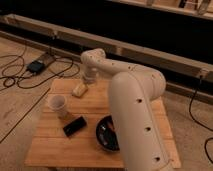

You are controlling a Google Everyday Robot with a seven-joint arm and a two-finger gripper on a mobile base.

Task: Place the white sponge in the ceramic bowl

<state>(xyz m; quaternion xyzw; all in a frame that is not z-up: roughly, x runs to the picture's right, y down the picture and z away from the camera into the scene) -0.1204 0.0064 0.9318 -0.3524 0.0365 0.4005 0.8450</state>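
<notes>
The white sponge (79, 90) lies on the wooden table (50, 145) at its far left, a small cream block. My gripper (90, 77) hangs just behind and to the right of it, low over the table, close to the sponge. The ceramic bowl (106, 134), glossy black with something reddish inside, sits at the near middle of the table; my large white arm (135, 110) covers its right side.
A white cup (57, 104) stands at the left, in front of the sponge. A flat black object (74, 126) lies between cup and bowl. Cables and a dark box (36, 65) lie on the floor at the left. My arm hides the table's right half.
</notes>
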